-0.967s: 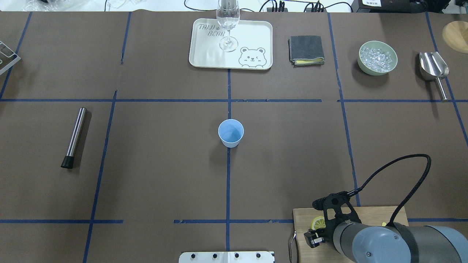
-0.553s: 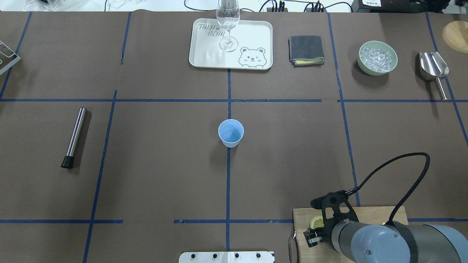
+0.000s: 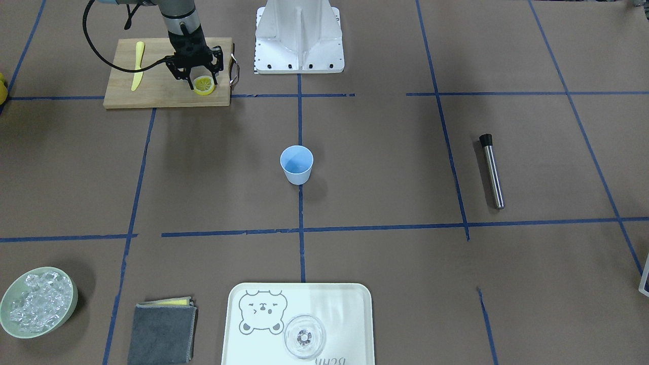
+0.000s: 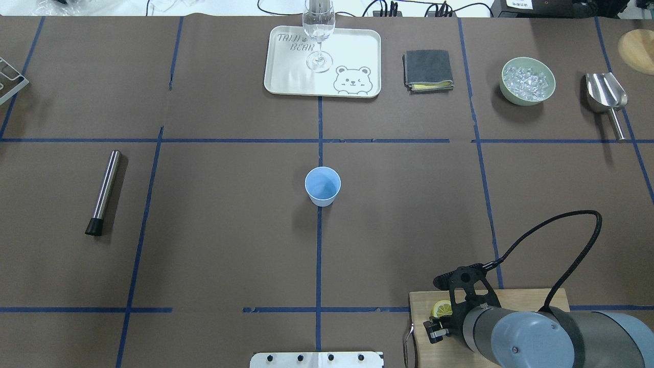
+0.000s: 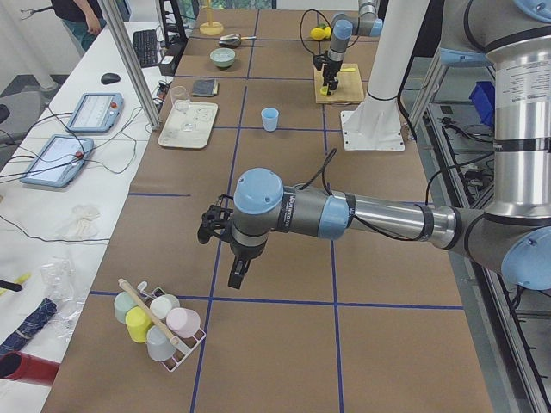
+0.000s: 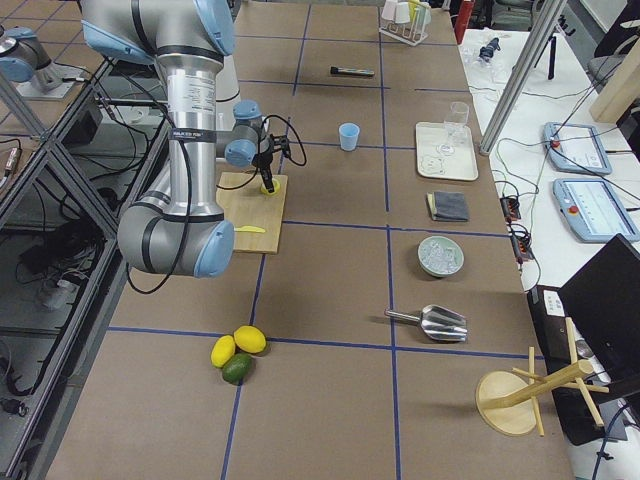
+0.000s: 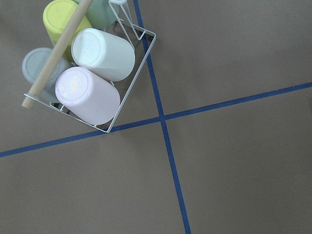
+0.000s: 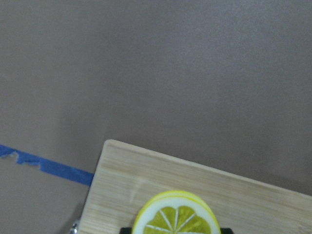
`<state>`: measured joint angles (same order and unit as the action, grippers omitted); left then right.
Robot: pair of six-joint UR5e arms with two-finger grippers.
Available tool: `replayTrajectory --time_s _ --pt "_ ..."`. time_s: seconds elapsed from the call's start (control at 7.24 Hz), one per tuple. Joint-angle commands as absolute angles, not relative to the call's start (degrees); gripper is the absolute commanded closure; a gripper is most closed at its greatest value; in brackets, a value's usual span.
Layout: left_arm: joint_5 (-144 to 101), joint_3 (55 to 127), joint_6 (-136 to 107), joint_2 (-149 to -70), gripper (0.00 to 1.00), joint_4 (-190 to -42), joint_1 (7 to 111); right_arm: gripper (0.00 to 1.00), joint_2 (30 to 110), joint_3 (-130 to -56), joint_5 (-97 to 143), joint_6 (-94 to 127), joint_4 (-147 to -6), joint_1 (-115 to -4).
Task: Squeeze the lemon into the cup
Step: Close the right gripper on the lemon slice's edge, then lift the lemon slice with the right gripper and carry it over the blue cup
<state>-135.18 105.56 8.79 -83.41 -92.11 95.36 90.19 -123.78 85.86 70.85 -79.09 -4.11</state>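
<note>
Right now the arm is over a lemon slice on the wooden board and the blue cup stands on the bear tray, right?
Not quite. The blue cup stands on the bare table, not on the bear tray, which holds only a clear glass; the overhead view shows it. The rest holds: the arm is over the lemon slice on the wooden board.

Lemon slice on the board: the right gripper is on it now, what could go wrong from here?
1. The right gripper flanks the lemon, which lies face up near a corner of the cutting board; whether it grips is unclear. A shallow pinch could slip or push it off the edge.
2. The cup is small and stands unsupported mid-table, apart from the board; an off-centre squeeze would probably miss, and a nudge could tip it.
</note>
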Motion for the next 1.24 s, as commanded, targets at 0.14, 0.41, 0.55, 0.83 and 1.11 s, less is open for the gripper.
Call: replayTrajectory --time_s 0.14,0.41,0.55,0.83,1.11 --pt "-135.2 105.6 8.8 -83.4 0.00 -92.0 95.4 0.46 90.3 -124.6 86.4 70.8 -79.4 -5.5" --pt "-135.2 105.5 8.8 -83.3 0.00 -92.0 95.4 0.46 90.3 -125.9 87.3 70.8 -79.6 -6.9" --pt "-135.2 105.5 8.8 -83.4 0.00 -92.1 95.4 0.46 90.3 -126.4 88.8 70.7 -79.6 -8.6" --pt "-135.2 105.5 8.8 -83.4 0.00 -92.1 95.4 0.46 90.3 -128.7 91.8 70.6 -81.6 -11.6" --pt "-135.2 105.5 8.8 -83.4 0.00 -92.0 95.4 0.46 89.6 -131.2 94.9 70.6 -83.8 -14.1"
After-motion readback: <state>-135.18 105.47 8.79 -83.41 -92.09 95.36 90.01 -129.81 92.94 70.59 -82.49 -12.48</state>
